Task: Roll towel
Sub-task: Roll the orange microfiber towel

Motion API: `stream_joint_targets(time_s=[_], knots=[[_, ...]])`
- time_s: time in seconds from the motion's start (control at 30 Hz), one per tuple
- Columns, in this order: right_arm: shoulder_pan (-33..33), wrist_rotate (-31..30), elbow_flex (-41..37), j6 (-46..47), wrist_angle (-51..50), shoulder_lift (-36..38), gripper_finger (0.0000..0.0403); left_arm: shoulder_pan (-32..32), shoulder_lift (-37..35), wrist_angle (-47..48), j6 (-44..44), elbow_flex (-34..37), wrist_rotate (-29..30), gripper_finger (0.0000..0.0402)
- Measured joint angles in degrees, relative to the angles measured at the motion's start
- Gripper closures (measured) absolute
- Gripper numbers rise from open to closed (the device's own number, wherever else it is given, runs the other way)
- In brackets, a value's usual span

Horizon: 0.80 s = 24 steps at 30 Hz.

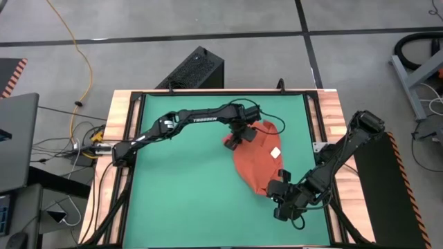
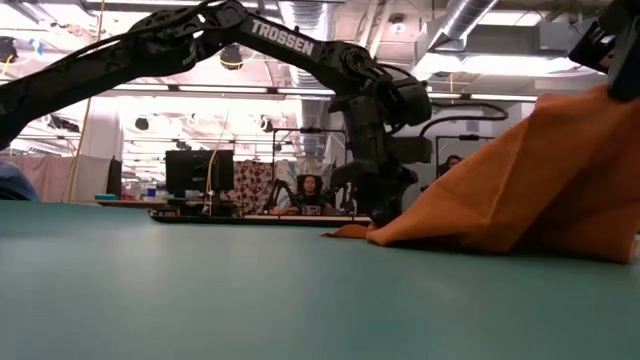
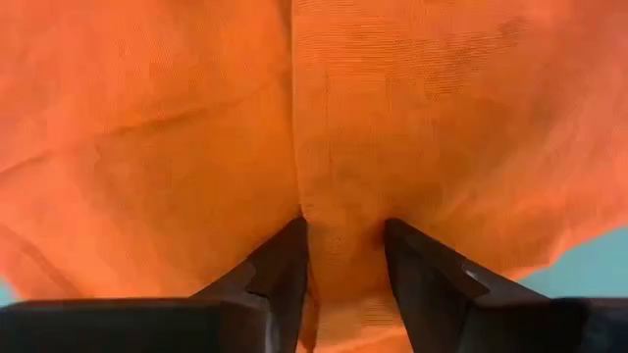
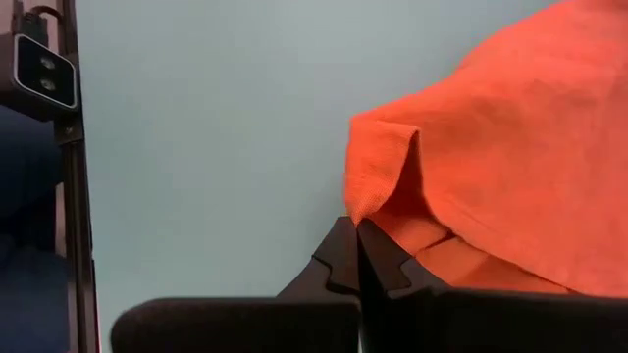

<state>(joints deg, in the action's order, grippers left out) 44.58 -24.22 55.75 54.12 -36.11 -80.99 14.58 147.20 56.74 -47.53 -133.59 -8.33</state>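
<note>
Pinching the towel's near corner in my right gripper, fingers clamped together on the cloth, I hold it lifted off the green mat for straightening. My left gripper straddles a fold at the far edge (jaws apart, not yet clamped).

I see the towel lying on the mat, a bit toward three o'clock from the middle. My left gripper sits at the towel's eleven o'clock edge. My right gripper is at its five o'clock corner.
</note>
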Motion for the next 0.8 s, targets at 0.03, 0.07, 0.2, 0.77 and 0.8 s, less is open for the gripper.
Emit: stream_joint_targets(time_s=[0.03, 0.07, 0.2, 0.77, 0.8], knots=[[0.0, 0.0, 0.0, -0.1, -0.1, 0.0, 0.0399, 0.0, 0.0, 0.4, -0.2, 0.0, 0.1, 0.0293], [0.0, 0.0, 0.0, -0.2, -0.3, 0.0, 0.0399, -0.1, 0.0, 0.7, -0.2, 0.0, 0.0, 0.0309], [-0.1, 0.0, 0.0, -0.3, -0.3, 0.0, 0.0399, -0.5, 0.0, 2.5, 0.2, -1.4, 1.3, 0.0387], [-4.0, -10.8, 0.0, 10.9, -17.5, 0.0, 0.0399, -3.4, -20.0, 16.9, 15.0, -1.2, 9.4, 0.0401], [-4.9, -12.2, 0.0, 12.8, -20.1, 0.0, 0.0399, -3.4, -22.3, 17.1, 16.0, -1.2, 10.0, 0.0401]])
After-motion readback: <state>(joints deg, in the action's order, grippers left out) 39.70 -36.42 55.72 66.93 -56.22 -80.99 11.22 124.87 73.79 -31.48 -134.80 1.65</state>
